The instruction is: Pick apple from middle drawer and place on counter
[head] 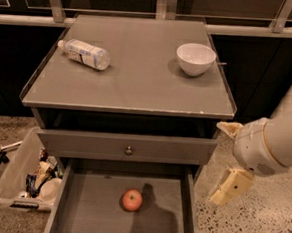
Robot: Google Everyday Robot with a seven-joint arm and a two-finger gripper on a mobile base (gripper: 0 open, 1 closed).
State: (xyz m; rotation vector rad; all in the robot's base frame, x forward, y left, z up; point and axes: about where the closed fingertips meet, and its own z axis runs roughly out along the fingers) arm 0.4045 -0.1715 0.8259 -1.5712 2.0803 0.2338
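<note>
A plastic bottle [85, 54], lying on its side at the back left, and a white bowl [195, 58] at the back right are being carried by the counter [133, 85], well apart. The apple [131, 199] is being borne by the middle drawer [86, 217]. The gripper [231, 187] is being held just right of that drawer.

Cropped regions
We find the middle drawer [89, 210] cut by the bottom edge; the gripper [229, 188] hangs right of it, arm [284, 140] cropped.
</note>
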